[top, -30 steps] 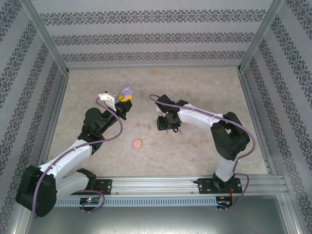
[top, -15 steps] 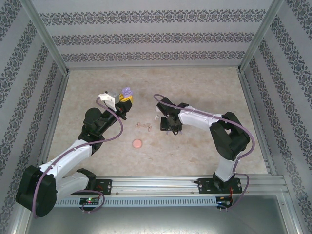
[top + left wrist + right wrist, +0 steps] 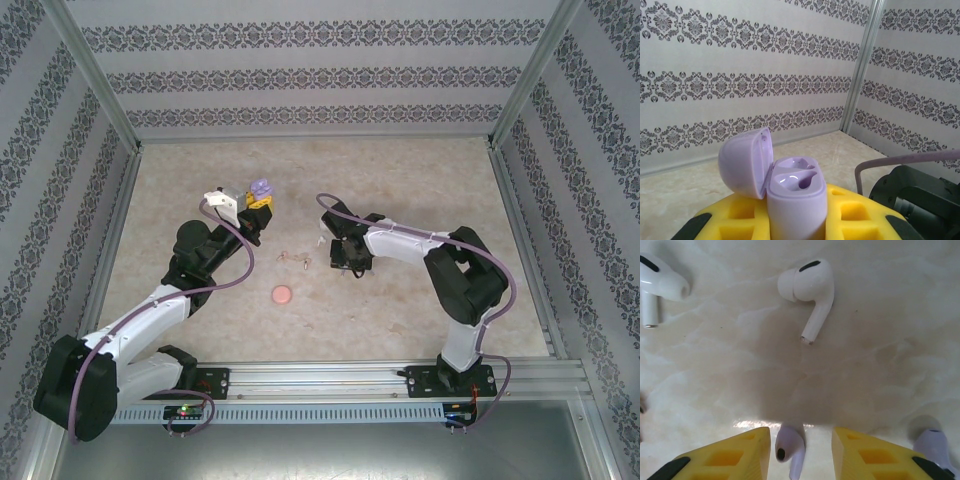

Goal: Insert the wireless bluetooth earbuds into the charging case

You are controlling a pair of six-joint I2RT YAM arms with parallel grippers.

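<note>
My left gripper (image 3: 257, 207) is shut on a purple charging case (image 3: 795, 200), held upright above the table between its yellow fingers (image 3: 860, 210). The case's lid (image 3: 742, 162) is swung open and both sockets are empty. My right gripper (image 3: 801, 436) is low over the table, jaws open, with a purple earbud (image 3: 790, 447) lying between its yellow fingertips, nearer the left one. Another purple earbud (image 3: 935, 445) lies off to the right. Two white earbuds (image 3: 807, 285) (image 3: 660, 285) lie further ahead. In the top view the right gripper (image 3: 350, 262) is at the table's middle.
A round pink case (image 3: 283, 294) lies on the table nearer the arm bases. Two small pinkish earbuds (image 3: 296, 259) lie just left of the right gripper. Patterned walls with metal posts (image 3: 95, 90) enclose the table on three sides.
The right gripper has shifted slightly right and lower toward the table, and its jaws have narrowed. The left arm and the purple case have stayed still.
</note>
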